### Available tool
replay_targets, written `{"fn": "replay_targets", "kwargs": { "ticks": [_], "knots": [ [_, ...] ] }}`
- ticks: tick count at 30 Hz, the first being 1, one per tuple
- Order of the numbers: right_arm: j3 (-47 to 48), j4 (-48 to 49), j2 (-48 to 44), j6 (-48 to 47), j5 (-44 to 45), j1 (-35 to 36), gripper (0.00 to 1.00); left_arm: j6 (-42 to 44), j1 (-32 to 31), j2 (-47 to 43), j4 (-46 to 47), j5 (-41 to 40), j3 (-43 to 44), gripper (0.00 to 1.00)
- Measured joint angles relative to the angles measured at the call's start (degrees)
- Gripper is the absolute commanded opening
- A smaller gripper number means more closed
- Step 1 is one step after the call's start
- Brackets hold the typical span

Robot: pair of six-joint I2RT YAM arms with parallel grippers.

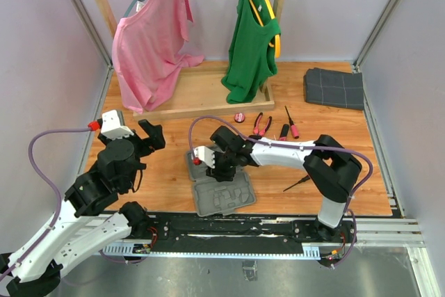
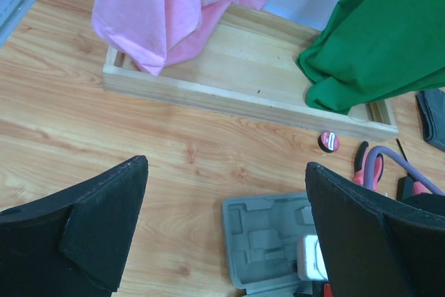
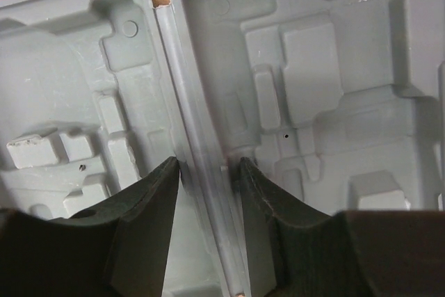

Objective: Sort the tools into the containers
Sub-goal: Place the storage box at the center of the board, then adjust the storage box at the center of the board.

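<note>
The grey tool case (image 1: 224, 198) lies open in two halves on the wooden table, its moulded recesses (image 3: 313, 53) holding no tools. My right gripper (image 3: 207, 165) is down on it, one fingertip on each side of the hinge ridge (image 3: 198, 109) and touching it; from above the right gripper (image 1: 221, 163) covers the case's far half. Beyond it lie red-handled pliers (image 1: 262, 125), a round red piece (image 1: 240, 117), two red-and-black screwdrivers (image 1: 291, 123), and a thin dark tool (image 1: 299, 184) at the right. My left gripper (image 1: 149, 137) hovers open left of the case (image 2: 261, 241), holding nothing.
A wooden clothes rack base (image 1: 201, 92) with a pink shirt (image 1: 149, 39) and a green top (image 1: 252, 39) stands at the back. A dark grey folded cloth (image 1: 335, 88) lies back right. A black rail (image 1: 229, 227) runs along the near edge.
</note>
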Motion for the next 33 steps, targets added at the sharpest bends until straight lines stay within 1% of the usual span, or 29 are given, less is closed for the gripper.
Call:
{"fn": "replay_targets", "kwargs": {
  "ticks": [1,4,6,8,9,12,14,17,19,22,24,27,33],
  "knots": [
    [-0.02,0.37,0.00,0.79,0.61,0.26,0.37,0.02,0.00,0.00,-0.09,-0.28,0.00,0.99],
    [-0.61,3.04,-0.04,4.98,3.54,1.11,0.34,0.04,0.00,0.00,-0.28,-0.98,0.00,0.99],
    [-0.96,5.16,-0.04,9.22,6.73,1.70,0.33,0.07,0.00,0.00,-0.28,-1.29,0.00,0.99],
    [-1.03,6.25,-0.04,13.44,10.05,2.25,0.28,0.15,0.00,0.00,-0.28,-1.62,-0.02,0.99],
    [-1.03,6.64,-0.04,15.54,11.69,2.58,0.28,0.22,0.00,0.00,-0.28,-1.73,-0.09,0.99],
    [-0.98,7.32,-0.04,23.39,17.66,3.48,0.28,0.26,0.00,0.04,-0.31,-1.79,-0.26,0.99],
    [-0.81,7.26,0.04,28.57,21.16,4.09,0.30,0.31,0.00,0.11,-0.31,-1.88,-0.33,0.99],
    [0.15,6.75,0.72,38.51,26.95,4.70,0.28,0.39,0.00,0.15,-0.31,-2.03,-0.33,0.99],
    [0.44,6.80,1.01,44.41,29.33,4.79,0.27,0.39,0.00,0.15,-0.31,-2.12,-0.33,0.99],
    [0.26,7.34,1.03,53.13,31.87,4.79,0.26,0.39,-0.02,0.15,-0.31,-2.14,-0.35,0.99],
    [-0.17,8.33,1.03,58.14,33.27,4.76,0.28,0.37,0.00,0.15,-0.31,-2.14,-0.35,0.99],
    [-0.37,8.98,1.03,66.10,34.93,4.79,0.28,0.35,0.00,0.15,-0.31,-2.14,-0.42,0.99],
    [1.75,6.45,2.38,80.06,39.04,4.85,0.27,-0.17,0.00,0.15,-0.72,-2.05,-0.55,0.99]
  ]
}}
